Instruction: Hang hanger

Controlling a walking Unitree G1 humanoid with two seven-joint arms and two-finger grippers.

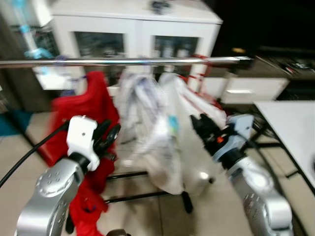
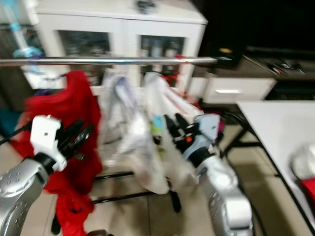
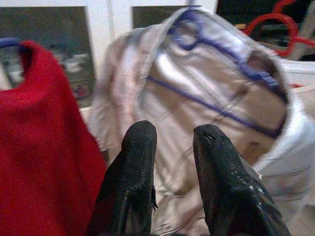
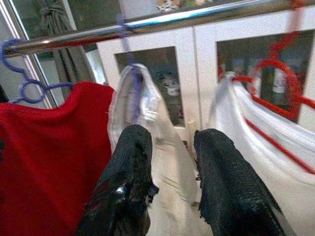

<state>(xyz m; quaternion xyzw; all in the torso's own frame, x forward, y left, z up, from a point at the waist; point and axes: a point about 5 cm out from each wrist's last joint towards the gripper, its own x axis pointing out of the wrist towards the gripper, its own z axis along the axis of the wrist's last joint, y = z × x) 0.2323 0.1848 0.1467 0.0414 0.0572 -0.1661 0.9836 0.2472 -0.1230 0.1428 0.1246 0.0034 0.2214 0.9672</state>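
Seemingly both the left claw [image 1: 110,135] and right claw [image 1: 201,124] are hovering open and empty; I would be approaching the chrome rail [image 1: 123,62] slowly, between the red garment [image 1: 93,103] and white garment [image 1: 147,118].

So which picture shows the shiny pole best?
The right wrist view: the pole runs sharp across it, with hanger hooks over it. Both eye views show a long stretch of it but blurred. The left wrist view faces clothes instead.

The rail [image 1: 123,62] is cut off at the left edge; the hung garments [image 1: 147,128] are blurred
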